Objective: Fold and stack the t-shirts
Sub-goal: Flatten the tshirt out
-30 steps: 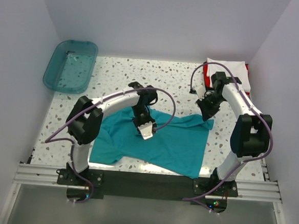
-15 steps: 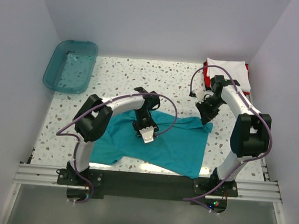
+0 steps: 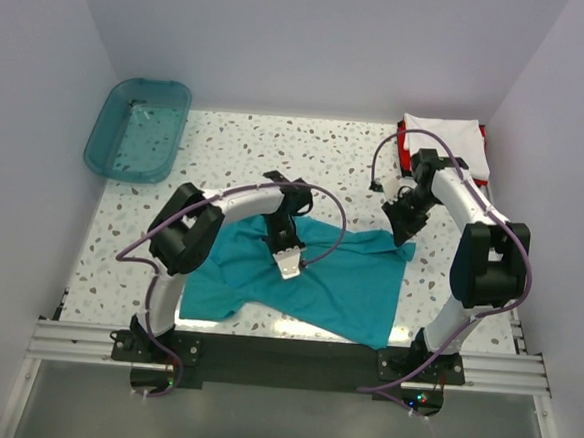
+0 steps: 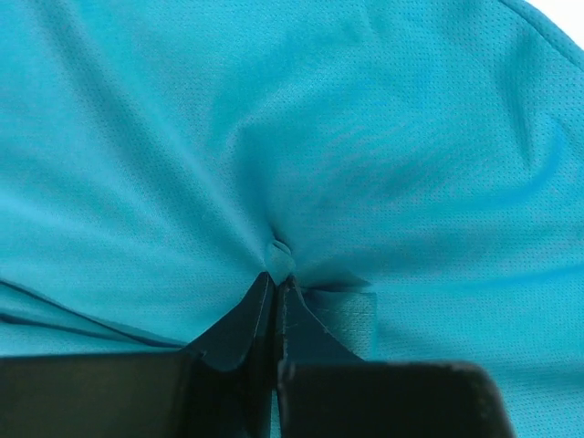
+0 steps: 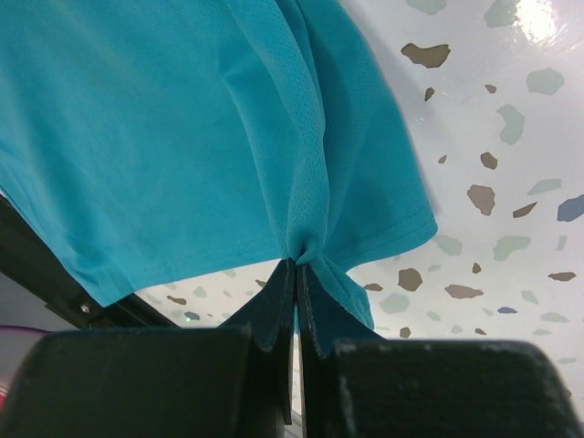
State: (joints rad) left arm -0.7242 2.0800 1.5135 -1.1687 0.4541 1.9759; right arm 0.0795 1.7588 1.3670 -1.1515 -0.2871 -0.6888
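Seen from above, the teal-blue t-shirt [image 3: 342, 288] lies spread on the near half of the speckled bench [image 3: 237, 145], its long axis running left to right between the two arms. The left end effector [image 3: 286, 269] sits over the shirt's middle, towards its far edge. The right end effector [image 3: 403, 237] is at the far right corner. Most of the cloth lies nearer the arm bases than either grip. The white t-shirt [image 3: 443, 134] rests folded on the red t-shirt [image 3: 402, 147] in the far right corner, closest to the right arm. A translucent teal bin [image 3: 138, 128] stands far left.

In the left wrist view, the left end effector [image 4: 276, 285] is clenched on a small pucker of teal-blue t-shirt [image 4: 365, 137], with creases radiating away from the pinch.

In the right wrist view, the right end effector [image 5: 299, 274] is clenched on the hemmed edge of the teal-blue t-shirt [image 5: 182, 137], and the cloth fans out from it over the bench [image 5: 493, 137].

Any fold would likely carry the far edge towards the near hem.
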